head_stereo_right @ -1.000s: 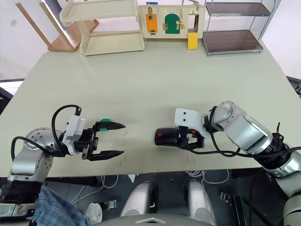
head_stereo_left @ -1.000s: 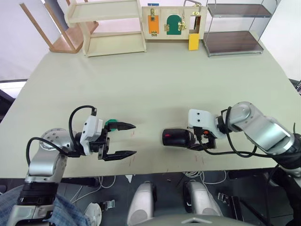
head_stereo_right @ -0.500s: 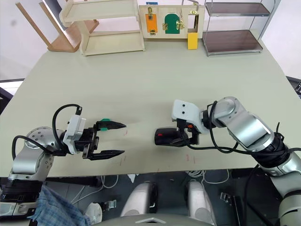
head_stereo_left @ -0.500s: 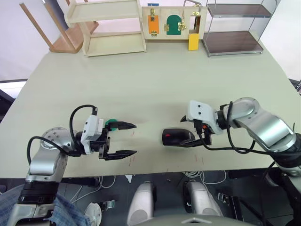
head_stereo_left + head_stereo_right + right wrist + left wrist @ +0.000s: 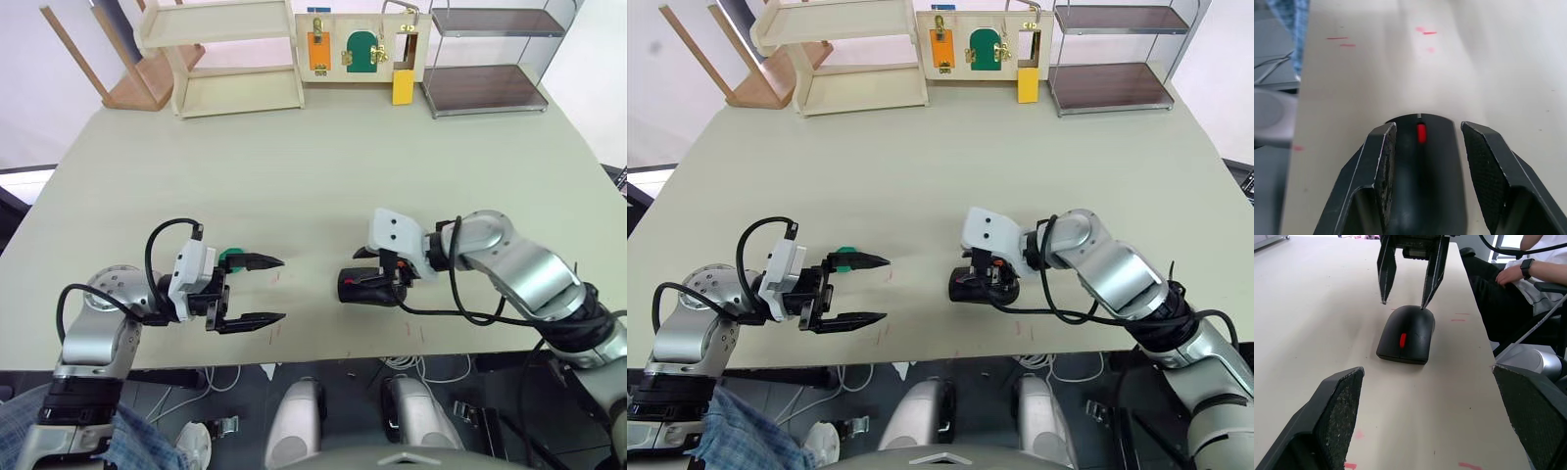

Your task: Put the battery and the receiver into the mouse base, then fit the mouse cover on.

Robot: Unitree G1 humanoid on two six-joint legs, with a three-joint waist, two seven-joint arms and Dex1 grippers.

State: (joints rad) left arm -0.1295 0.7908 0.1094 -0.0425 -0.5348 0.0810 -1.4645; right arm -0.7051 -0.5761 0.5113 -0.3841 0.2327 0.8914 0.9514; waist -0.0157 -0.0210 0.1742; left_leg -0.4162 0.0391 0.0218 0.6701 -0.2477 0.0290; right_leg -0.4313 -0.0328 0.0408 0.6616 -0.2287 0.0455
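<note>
The mouse base [image 5: 364,286], cover [image 5: 1410,322] fitted, lies on the surface [image 5: 323,166] near its front edge. The right tool [image 5: 1407,299] straddles its rear, fingers partly closed. The left tool [image 5: 263,291] hovers spread, well left of the mouse.

You had no readable text, label, brand or number anywhere in these views. The mouse [image 5: 1404,334] carried no legible marking, and the short red marks on the table [image 5: 1298,308] were plain strokes that spelled nothing.
</note>
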